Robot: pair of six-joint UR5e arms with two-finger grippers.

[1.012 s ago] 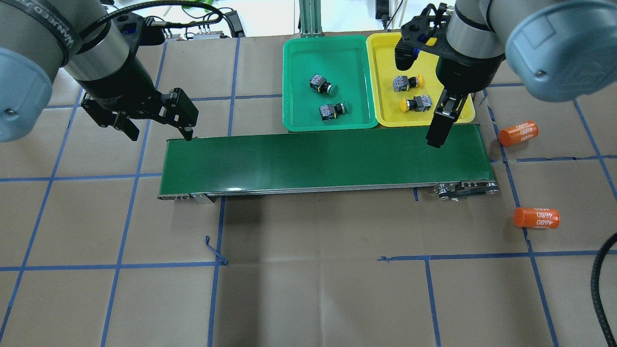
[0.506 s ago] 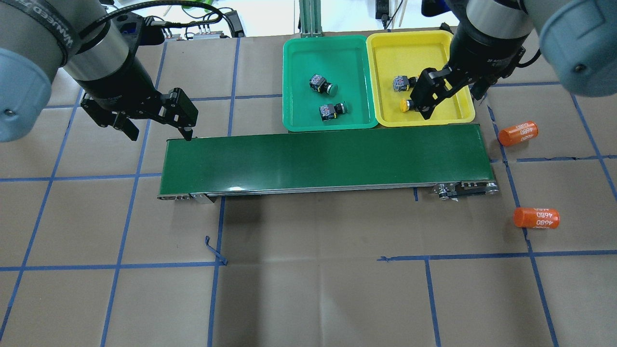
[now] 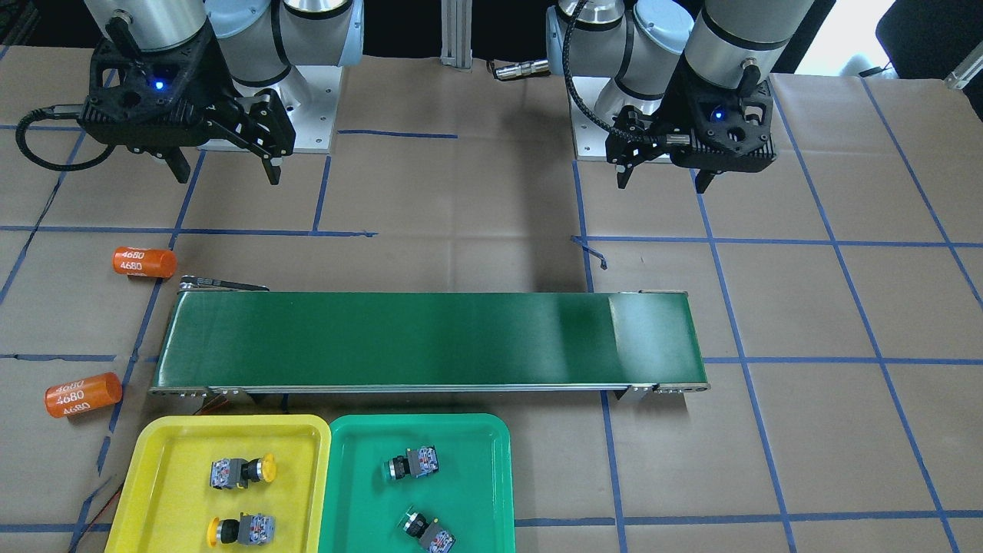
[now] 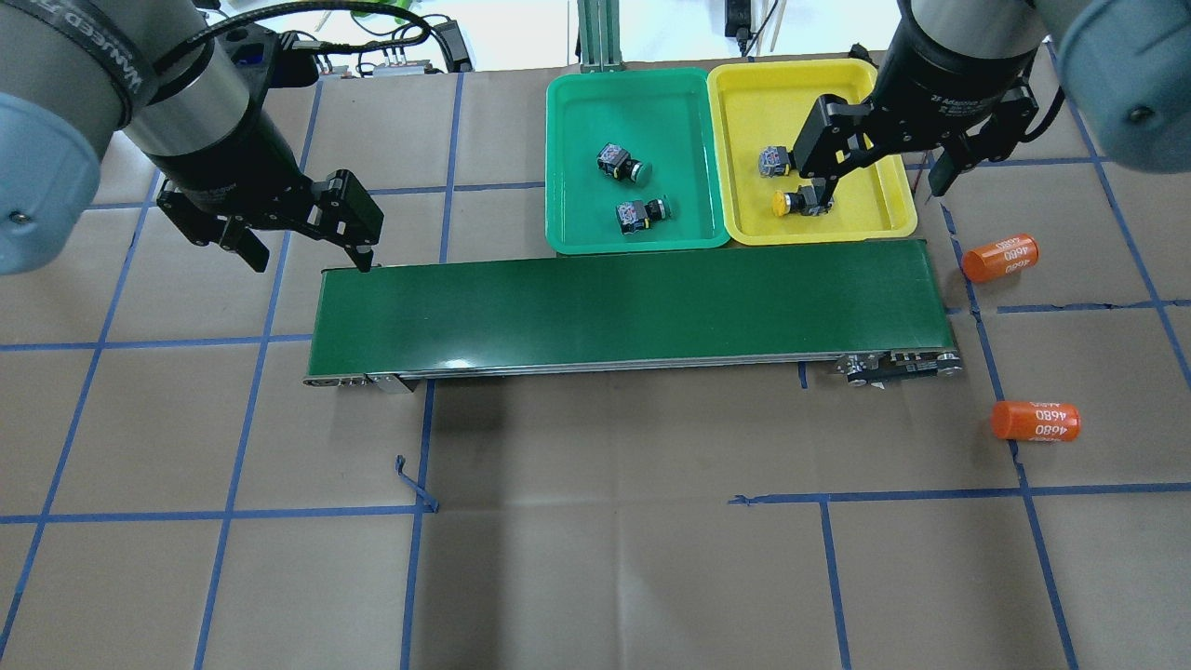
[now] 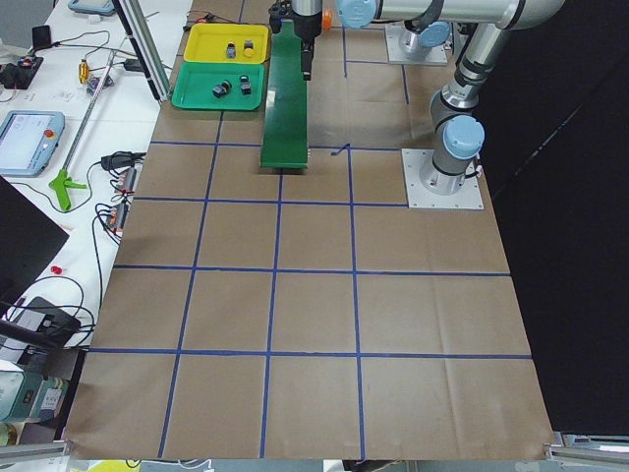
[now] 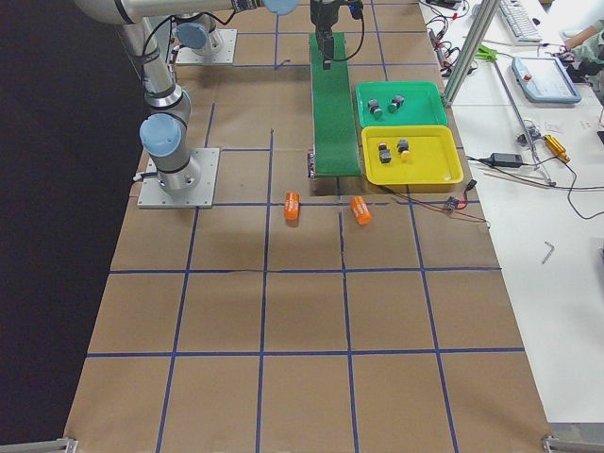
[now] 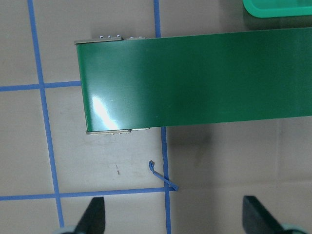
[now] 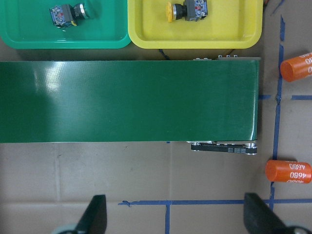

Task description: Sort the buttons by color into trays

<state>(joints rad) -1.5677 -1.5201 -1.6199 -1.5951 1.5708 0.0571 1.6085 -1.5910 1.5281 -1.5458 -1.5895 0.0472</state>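
On the far side of the conveyor belt from my base, green tray and yellow tray sit side by side on the worktop, rims touching or as good as, green one on my left, both just beside the belt's far edge. Green tray holds two green buttons, one further out, one nearer the belt, apart from each other, both lying on their sides. Yellow tray holds two yellow buttons, same story: outer one and belt-side one, on their sides, caps pointing opposite ways. So colours match trays, four of four. Belt surface carries nothing. Left gripper is spread wide with nothing between the fingers, hanging above the worktop near the belt's left end; its wrist camera looks straight down on that end of the belt and a corner of the green tray. Right gripper is likewise wide open and holding nothing, raised well clear of the worktop; overhead it overlaps the yellow tray's right side and partly hides the outer yellow button, but the front view puts it on my side of the belt, not down in the tray. Its wrist camera sees the belt's right end and both trays' near edges. Two orange cylinders marked 4680 lie on the worktop off the belt's right end, one beside the far corner, one nearer me, well apart from the trays' contents
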